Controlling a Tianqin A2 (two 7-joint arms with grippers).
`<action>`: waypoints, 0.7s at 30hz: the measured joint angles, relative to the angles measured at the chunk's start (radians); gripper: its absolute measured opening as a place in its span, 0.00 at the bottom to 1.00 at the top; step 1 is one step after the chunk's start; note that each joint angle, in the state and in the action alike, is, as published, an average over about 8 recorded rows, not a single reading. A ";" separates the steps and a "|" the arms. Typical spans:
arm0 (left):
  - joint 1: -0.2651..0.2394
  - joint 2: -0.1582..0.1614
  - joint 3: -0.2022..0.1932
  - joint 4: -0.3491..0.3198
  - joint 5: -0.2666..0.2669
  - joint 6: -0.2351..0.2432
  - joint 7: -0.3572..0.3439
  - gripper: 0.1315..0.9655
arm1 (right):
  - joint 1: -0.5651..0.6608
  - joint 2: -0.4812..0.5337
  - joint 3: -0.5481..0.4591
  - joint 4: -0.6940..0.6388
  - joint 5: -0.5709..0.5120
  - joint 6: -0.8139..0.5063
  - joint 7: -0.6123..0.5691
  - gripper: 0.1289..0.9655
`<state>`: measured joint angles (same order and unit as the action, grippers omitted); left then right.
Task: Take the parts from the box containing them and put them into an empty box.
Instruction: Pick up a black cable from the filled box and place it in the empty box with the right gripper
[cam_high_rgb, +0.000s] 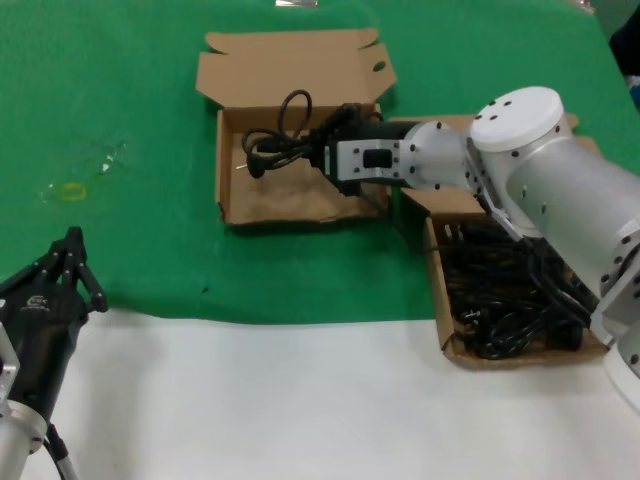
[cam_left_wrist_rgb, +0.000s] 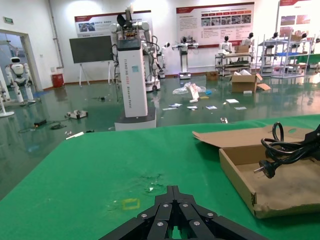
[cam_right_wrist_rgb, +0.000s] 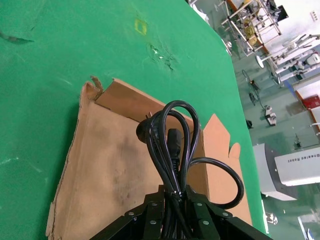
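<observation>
Two brown cardboard boxes lie on the green cloth. The right box (cam_high_rgb: 440, 300) holds several coiled black power cables (cam_high_rgb: 510, 300). The left box (cam_high_rgb: 270, 205) has its lid open and a black power cable in it. My right gripper (cam_high_rgb: 318, 152) is shut on a bundled black power cable (cam_high_rgb: 280, 140) and holds it low in the left box, near its right end; in the right wrist view the cable (cam_right_wrist_rgb: 172, 145) loops out of the gripper (cam_right_wrist_rgb: 176, 196) over the box floor (cam_right_wrist_rgb: 100, 170). My left gripper (cam_high_rgb: 72, 250) is shut and empty, parked at the near left; the left wrist view shows it too (cam_left_wrist_rgb: 173, 192).
White table surface (cam_high_rgb: 250, 400) lies in front of the green cloth. A small yellow mark (cam_high_rgb: 72, 190) and a scuffed patch sit on the cloth at the left. The left box's lid (cam_high_rgb: 290, 65) lies flat behind it.
</observation>
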<state>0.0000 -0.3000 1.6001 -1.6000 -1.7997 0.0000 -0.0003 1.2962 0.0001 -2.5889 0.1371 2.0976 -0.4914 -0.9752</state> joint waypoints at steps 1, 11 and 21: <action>0.000 0.000 0.000 0.000 0.000 0.000 0.000 0.01 | -0.001 0.000 -0.013 0.001 0.017 0.003 -0.003 0.11; 0.000 0.000 0.000 0.000 0.000 0.000 0.000 0.01 | -0.005 0.000 -0.100 0.003 0.132 0.020 -0.034 0.14; 0.000 0.000 0.000 0.000 0.000 0.000 0.000 0.01 | -0.007 0.000 -0.103 -0.013 0.165 0.019 -0.061 0.28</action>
<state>0.0000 -0.3000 1.6000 -1.6000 -1.7997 0.0000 -0.0003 1.2888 0.0000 -2.6920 0.1236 2.2625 -0.4727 -1.0359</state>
